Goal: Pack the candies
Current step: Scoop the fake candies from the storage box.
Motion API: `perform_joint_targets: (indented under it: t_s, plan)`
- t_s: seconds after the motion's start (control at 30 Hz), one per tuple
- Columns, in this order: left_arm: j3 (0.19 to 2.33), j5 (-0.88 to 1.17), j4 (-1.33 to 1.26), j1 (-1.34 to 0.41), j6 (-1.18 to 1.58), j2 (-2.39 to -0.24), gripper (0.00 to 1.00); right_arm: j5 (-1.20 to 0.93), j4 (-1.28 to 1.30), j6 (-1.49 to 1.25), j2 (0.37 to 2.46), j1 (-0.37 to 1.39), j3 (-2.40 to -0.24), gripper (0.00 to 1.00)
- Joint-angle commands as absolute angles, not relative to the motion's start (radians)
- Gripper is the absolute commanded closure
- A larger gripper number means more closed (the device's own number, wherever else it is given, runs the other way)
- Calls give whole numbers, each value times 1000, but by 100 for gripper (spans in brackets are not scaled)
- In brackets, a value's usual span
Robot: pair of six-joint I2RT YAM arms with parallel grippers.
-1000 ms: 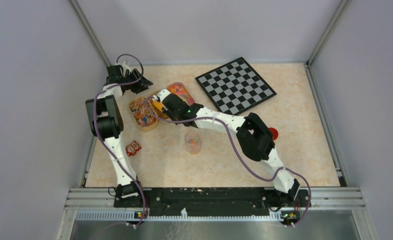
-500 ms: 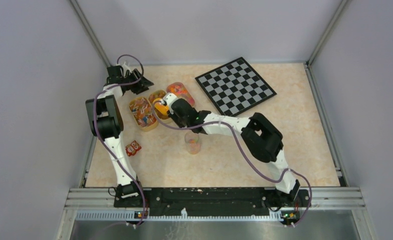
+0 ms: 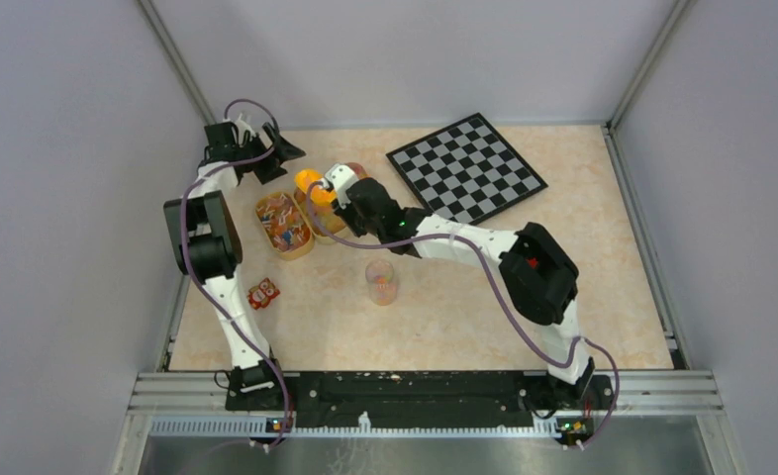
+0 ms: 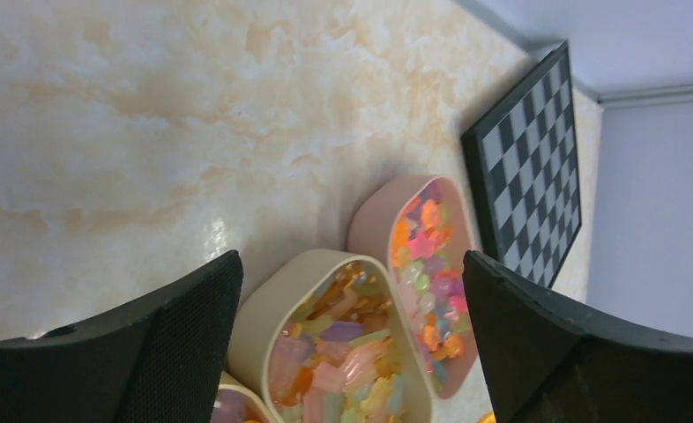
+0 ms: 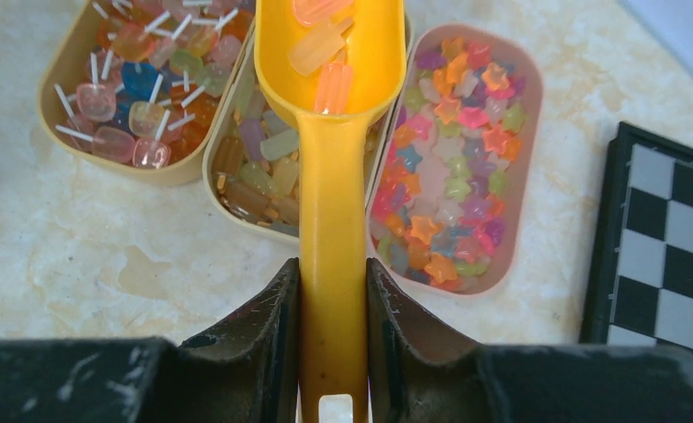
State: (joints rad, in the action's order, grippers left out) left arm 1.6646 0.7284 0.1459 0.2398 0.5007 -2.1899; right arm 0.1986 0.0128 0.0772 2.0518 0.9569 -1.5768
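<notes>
Left pincer [image 4: 352, 269] spread wide; right pincer [image 5: 332, 278] clamped

The candies [image 5: 453, 176] look glassy and translucent; the scoop [image 5: 332, 220] is smooth glossy plastic — the trays [image 4: 268, 313] matt plastic. The tabletop [image 4: 149, 132] has a polished marble-like sheen, the pads [image 4: 193, 339] of the left gripper [image 4: 350, 264] finely textured matt black

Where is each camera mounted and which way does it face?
Top external: fixed above and behind the arms, looking down on the table; both show whole, left hand open, right hand shut on the scoop.
Left wrist: on the left arm, looking down between its fingers at trays of candies and the chessboard.
Right wrist: on the right arm, looking along the scoop at the trays; its fingers pinch the handle.
Shared: both wrist views show trays and chessboard.
</notes>
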Motion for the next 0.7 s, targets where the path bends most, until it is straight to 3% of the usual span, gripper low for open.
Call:
perform_joint_targets:
  t_s: [0.0, 0.3, 0.67]
  plan:
    - [1752, 719, 178, 249, 505, -2054, 1, 213, -44, 122, 1900, 937, -1567, 100]
    - [1753, 731, 305, 250, 527, -1894, 1, 227, 26, 155, 1643, 905, -1385, 100]
    - [1371, 728, 277, 162, 469, -1514, 1, 171, 360, 301, 1272, 905, -1198, 100]
